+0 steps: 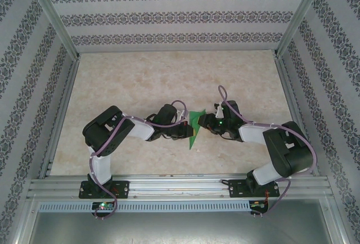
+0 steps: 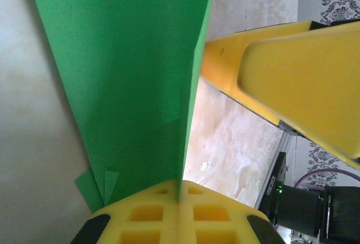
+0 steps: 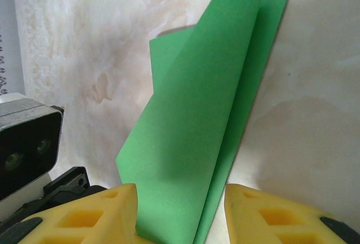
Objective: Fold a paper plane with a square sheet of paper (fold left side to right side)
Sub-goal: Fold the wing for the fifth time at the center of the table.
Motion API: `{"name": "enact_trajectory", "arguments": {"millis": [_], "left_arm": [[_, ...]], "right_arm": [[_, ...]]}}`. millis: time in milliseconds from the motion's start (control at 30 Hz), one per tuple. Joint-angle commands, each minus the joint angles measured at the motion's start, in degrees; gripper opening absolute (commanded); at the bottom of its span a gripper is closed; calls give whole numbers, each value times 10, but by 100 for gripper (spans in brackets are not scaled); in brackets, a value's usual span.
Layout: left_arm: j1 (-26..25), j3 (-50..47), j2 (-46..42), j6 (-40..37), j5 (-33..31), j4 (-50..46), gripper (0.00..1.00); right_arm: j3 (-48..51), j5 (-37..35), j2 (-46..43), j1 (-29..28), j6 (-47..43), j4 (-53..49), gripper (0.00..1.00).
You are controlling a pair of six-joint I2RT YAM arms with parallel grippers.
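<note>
Left wrist view, lower centre: our left gripper (image 2: 179, 198) clamps the square sheet of paper (image 2: 129, 69); our right gripper (image 3: 180, 199) straddles it, released.

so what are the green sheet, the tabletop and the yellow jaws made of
Green sheet: thin matte paper by the look. It curls over and holds sharp creases.
Tabletop: hard and smooth with a beige marbled pattern. It could be stone or printed laminate; the pictures don't settle which.
Yellow jaws: seemingly moulded plastic or rubber, matte, with square recessed pockets.
</note>
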State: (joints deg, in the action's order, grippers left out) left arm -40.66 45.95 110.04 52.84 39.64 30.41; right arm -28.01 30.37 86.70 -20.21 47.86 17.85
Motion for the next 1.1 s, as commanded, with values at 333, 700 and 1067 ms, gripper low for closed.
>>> {"name": "enact_trajectory", "arguments": {"millis": [333, 700, 1067], "left_arm": [[12, -8, 9, 21, 13, 55, 0], [12, -12, 14, 29, 15, 72, 0], [13, -17, 4, 27, 12, 64, 15]], "right_arm": [[-36, -15, 40, -18, 2, 18, 44], [-44, -33, 57, -26, 6, 0, 42], [-65, -67, 86, -31, -3, -75, 38]]}}
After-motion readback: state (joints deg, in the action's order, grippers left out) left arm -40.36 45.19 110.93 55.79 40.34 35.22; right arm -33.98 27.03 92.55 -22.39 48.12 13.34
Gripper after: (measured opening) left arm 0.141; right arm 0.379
